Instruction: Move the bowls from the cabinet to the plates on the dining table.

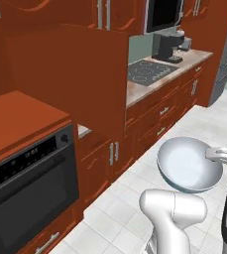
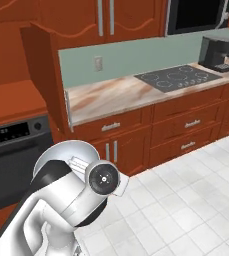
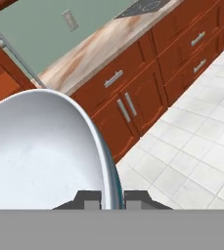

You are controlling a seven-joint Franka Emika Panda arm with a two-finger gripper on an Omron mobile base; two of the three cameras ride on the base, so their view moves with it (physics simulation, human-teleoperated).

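My gripper (image 3: pixel 109 200) is shut on the rim of a round deep bowl (image 3: pixel 35 151) with a pale bluish inside. The rim runs up between the two fingertips. In the left base view the bowl (image 1: pixel 189 164) hangs over the tiled floor, with the gripper (image 1: pixel 218 154) at its right edge. From the right base view the bowl (image 2: pixel 66 150) sits partly behind my wrist. The cabinet (image 1: pixel 60 74) stands to the left with a door (image 2: pixel 42 75) swung open. The plates and the dining table are out of view.
A black oven (image 1: pixel 30 183) sits low on the left. A marble counter (image 2: pixel 116 95) carries a cooktop (image 2: pixel 178 77) and a coffee machine (image 2: pixel 217 52), with low drawer cabinets (image 2: pixel 186 125) beneath. White tiled floor (image 2: pixel 186 200) spreads to the right.
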